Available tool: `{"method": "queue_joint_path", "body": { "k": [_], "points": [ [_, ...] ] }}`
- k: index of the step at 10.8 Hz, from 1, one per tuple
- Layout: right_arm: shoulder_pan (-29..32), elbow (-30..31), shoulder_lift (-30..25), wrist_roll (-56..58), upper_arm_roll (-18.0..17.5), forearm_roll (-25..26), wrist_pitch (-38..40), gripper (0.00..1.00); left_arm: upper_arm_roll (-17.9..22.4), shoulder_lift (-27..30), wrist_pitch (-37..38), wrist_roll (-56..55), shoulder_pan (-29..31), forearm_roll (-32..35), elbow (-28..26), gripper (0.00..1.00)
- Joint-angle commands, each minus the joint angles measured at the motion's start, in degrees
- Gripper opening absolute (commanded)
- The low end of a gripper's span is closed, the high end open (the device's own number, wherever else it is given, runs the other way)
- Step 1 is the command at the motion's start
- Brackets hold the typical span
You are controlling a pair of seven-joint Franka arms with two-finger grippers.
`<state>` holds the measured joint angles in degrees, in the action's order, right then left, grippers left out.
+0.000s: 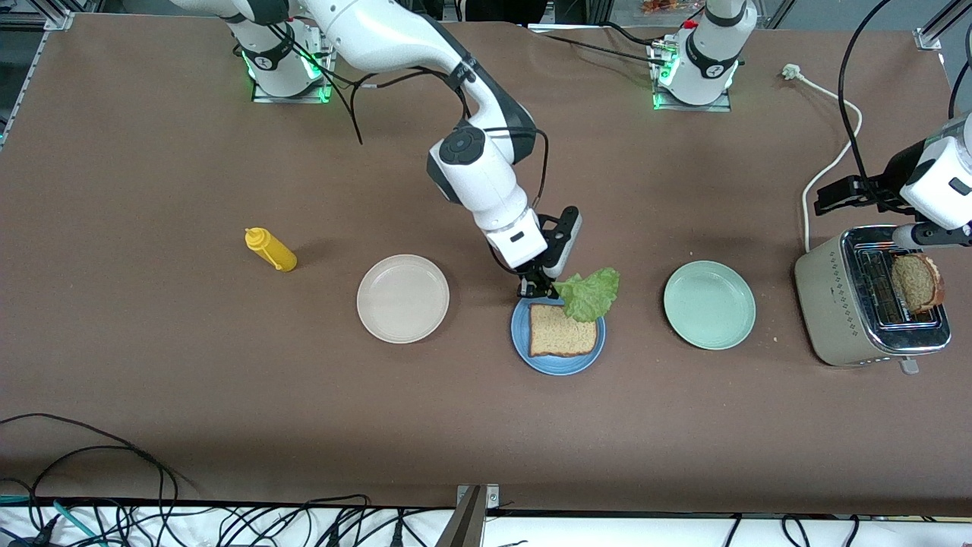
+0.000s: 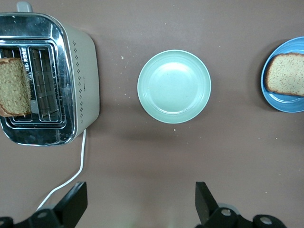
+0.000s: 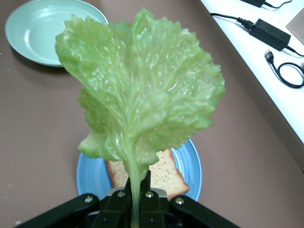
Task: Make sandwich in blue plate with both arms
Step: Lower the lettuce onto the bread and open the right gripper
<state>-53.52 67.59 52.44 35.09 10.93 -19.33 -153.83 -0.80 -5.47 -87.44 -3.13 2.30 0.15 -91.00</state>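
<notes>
The blue plate (image 1: 558,363) holds one slice of brown bread (image 1: 562,331). My right gripper (image 1: 535,287) hangs over the plate's rim on the robots' side, shut on the stem of a ruffled green lettuce leaf (image 1: 591,292) that spreads above the bread. In the right wrist view the lettuce (image 3: 142,85) fills the middle, its stem pinched in the gripper (image 3: 137,190) above the plate (image 3: 92,178) and bread (image 3: 166,173). A second bread slice (image 1: 917,282) stands in the toaster (image 1: 835,304). My left gripper (image 1: 932,235) hovers high over the table on the robots' side of the toaster; it is open and empty (image 2: 141,202).
A pale mint-green plate (image 1: 709,305) lies between the blue plate and the toaster. A cream-white plate (image 1: 402,298) and a yellow squeeze bottle (image 1: 270,249) on its side lie toward the right arm's end. The toaster's white cord (image 1: 831,152) runs toward the robots.
</notes>
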Motion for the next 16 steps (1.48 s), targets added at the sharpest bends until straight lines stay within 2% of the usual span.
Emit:
{"method": "queue_joint_path", "body": {
  "k": [1,7,16],
  "points": [
    [-0.01,-1.41,5.02,0.15,0.67,1.66,-7.16,0.0,-0.25,0.82,0.08,0.41,0.59,0.91,-0.94,1.0],
    [-0.18,-1.67,10.65,-0.38,0.76,1.93,-15.08,0.0,-0.16,0.82,0.08,0.41,1.21,0.82,-0.94,1.0],
    [-0.09,-1.58,11.81,-3.1,0.76,1.67,-15.54,0.0,-0.16,0.73,-0.01,0.41,1.47,0.73,-0.85,1.0]
  ]
}}
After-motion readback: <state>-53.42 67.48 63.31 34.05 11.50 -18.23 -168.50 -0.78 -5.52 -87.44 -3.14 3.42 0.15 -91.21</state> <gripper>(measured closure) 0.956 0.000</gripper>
